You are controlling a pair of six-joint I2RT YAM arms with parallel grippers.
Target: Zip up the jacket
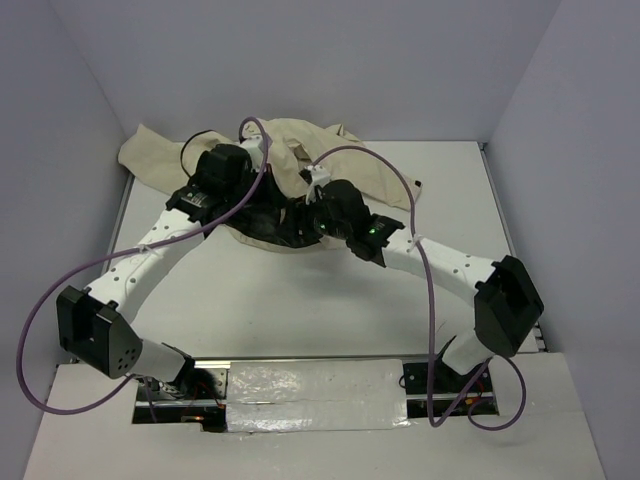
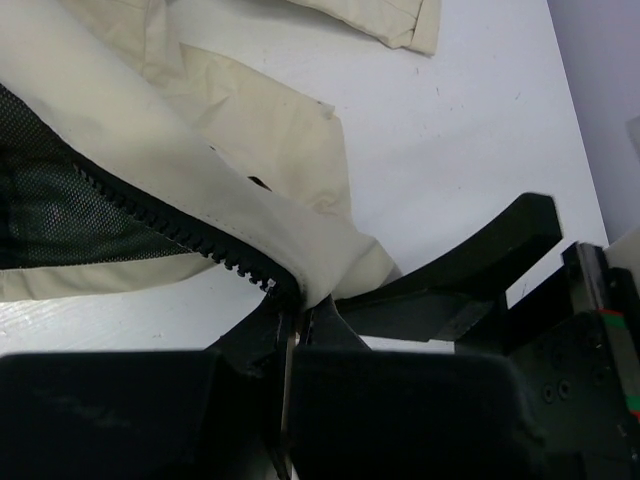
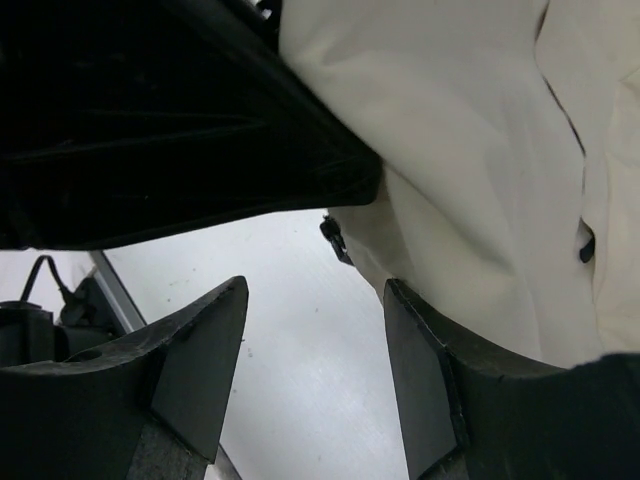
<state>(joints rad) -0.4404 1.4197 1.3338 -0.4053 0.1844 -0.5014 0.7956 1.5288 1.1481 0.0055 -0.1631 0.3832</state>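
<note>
The cream jacket [image 1: 300, 150] lies crumpled at the back of the table, its black mesh lining [image 2: 60, 210] and dark zipper teeth [image 2: 190, 235] exposed. My left gripper [image 2: 293, 305] is shut on the jacket's lower corner at the end of the zipper edge; in the top view it [image 1: 268, 212] is over the jacket's front hem. My right gripper [image 3: 315, 300] is open and empty well above the table, its right finger [image 3: 430, 380] against the cream fabric [image 3: 470, 150]. A small dark zipper part [image 3: 335, 238] hangs from the hem just beyond its tips. The two grippers nearly touch [image 1: 303, 215].
The white table [image 1: 300, 300] lies in front of the jacket. A sleeve [image 1: 150, 150] spreads to the back left, another fold [image 1: 385, 175] to the right. Purple cables [image 1: 330, 155] loop over both arms. Grey walls enclose the table on three sides.
</note>
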